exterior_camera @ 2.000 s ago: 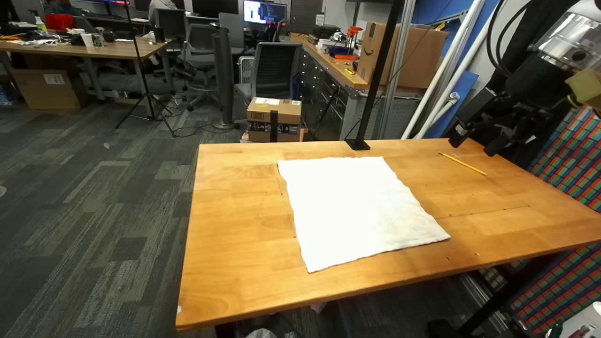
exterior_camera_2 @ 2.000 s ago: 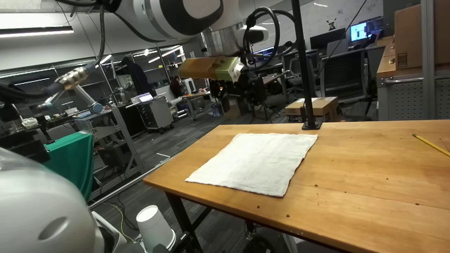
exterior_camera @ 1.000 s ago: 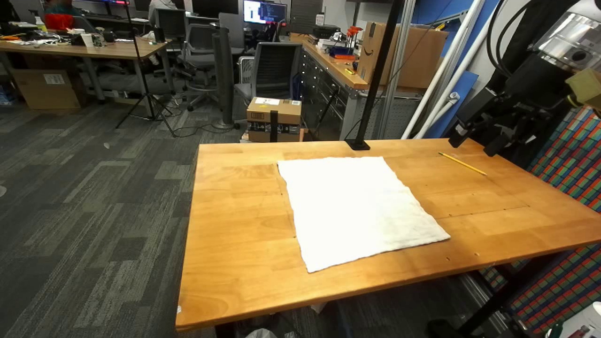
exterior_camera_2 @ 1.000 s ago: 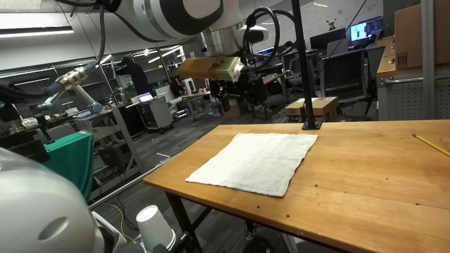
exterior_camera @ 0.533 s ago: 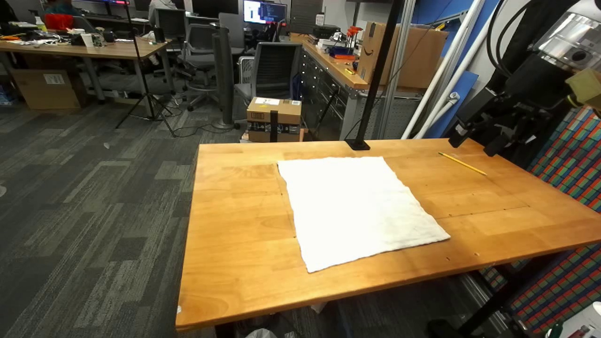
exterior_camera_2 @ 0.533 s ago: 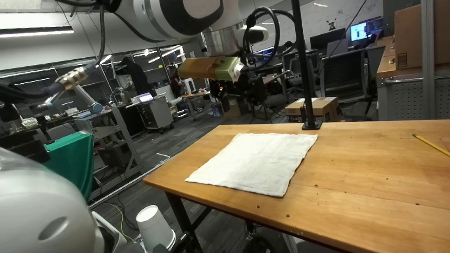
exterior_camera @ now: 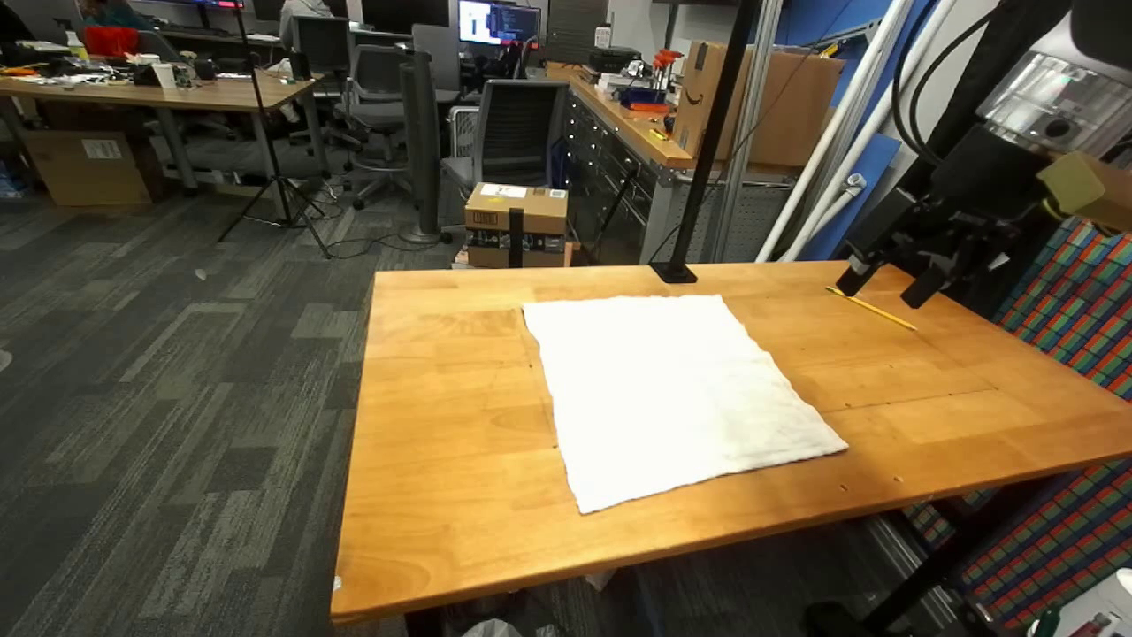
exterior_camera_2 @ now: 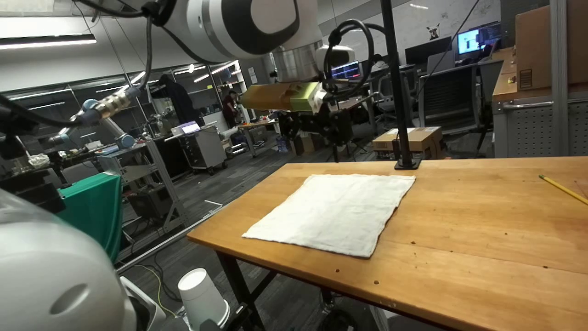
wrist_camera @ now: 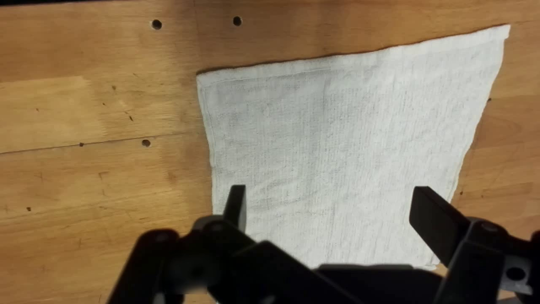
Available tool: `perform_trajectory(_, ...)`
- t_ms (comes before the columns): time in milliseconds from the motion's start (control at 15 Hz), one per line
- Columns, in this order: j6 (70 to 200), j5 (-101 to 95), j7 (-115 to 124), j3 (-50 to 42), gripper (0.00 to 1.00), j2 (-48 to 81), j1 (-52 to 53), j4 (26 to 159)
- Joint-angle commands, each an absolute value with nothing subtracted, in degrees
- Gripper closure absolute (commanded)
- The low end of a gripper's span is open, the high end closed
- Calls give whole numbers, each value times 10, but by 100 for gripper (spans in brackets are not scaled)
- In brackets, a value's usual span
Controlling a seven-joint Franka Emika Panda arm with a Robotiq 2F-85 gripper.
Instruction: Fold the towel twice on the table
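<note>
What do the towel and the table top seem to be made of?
Towel: woven cloth with a matte finish, perhaps cotton; the wrist view shows fine thread lines and a hem. Table top: wood planks, judging by the grain and board seams; its soft sheen hints at varnish, though I can't be sure.

Below the gripper (wrist_camera: 329, 194) we have a wooden table (wrist_camera: 76, 236), its top marked by dark holes (wrist_camera: 156, 24) and a seam (wrist_camera: 114, 140). On it the white towel (wrist_camera: 337, 143) lies spread out flat; in the wrist view we see it between and beyond the fingertips (wrist_camera: 432, 215). Well right of the gripper in an exterior view we find a yellow pencil (exterior_camera_2: 562, 189), and between them a black post (exterior_camera_2: 397, 87) on its base plate (exterior_camera_2: 407, 164).
</note>
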State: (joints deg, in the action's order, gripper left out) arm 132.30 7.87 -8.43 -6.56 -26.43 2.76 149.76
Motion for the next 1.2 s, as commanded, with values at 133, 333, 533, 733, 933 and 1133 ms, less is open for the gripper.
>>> perform_trajectory(133,1352,27,-133,-52,0,-172,20,1451)
perform_trajectory(333,1383,6,-141,-49,0,-145,18,1460)
perform_trajectory(533,1423,4,-147,-47,0,-126,20,1485)
perform_trajectory(733,1477,15,-154,-44,0,-109,23,1523)
perform_trajectory(933,1540,25,-156,-40,0,-92,27,1564)
perform_trajectory(1133,1599,25,-152,-34,0,-71,27,1593)
